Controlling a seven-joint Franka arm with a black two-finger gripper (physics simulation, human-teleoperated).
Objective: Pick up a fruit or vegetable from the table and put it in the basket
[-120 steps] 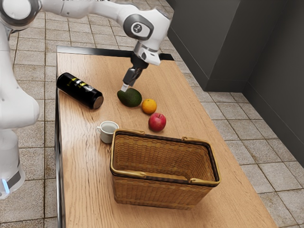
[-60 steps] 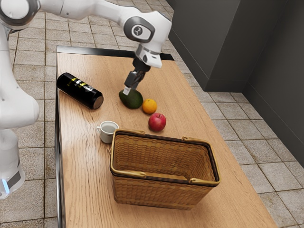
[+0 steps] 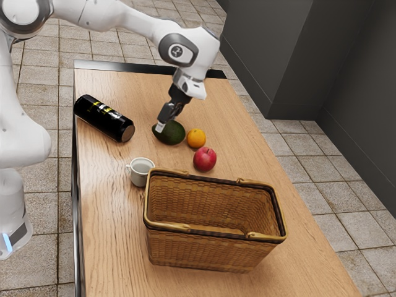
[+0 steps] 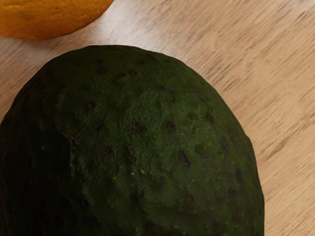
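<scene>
The black gripper (image 3: 161, 126) reaches down to the dark green avocado (image 3: 170, 132), its tip overlapping the end toward the exterior view's left; whether it grips the fruit is unclear. In the wrist view the avocado (image 4: 138, 142) lies large and close under the hand, with part of the orange (image 4: 49, 17) beyond it. The orange (image 3: 196, 138) rests just beside the avocado on the wooden table (image 3: 111, 204), and a red apple (image 3: 205, 159) sits between the orange and the basket. The wicker basket (image 3: 213, 247) stands upright, its handles folded down on the rim.
A black bottle (image 3: 104, 118) lies on its side near the table edge at the exterior view's left. Close to the basket's corner stands a small pale cup (image 3: 141, 171). A dark wall (image 3: 266, 55) rises beyond the table at the exterior view's right.
The hand has come lower and shifted a little toward the basket. The avocado has slid slightly the same way and turned a little, and the orange has shifted slightly to the exterior view's right.
</scene>
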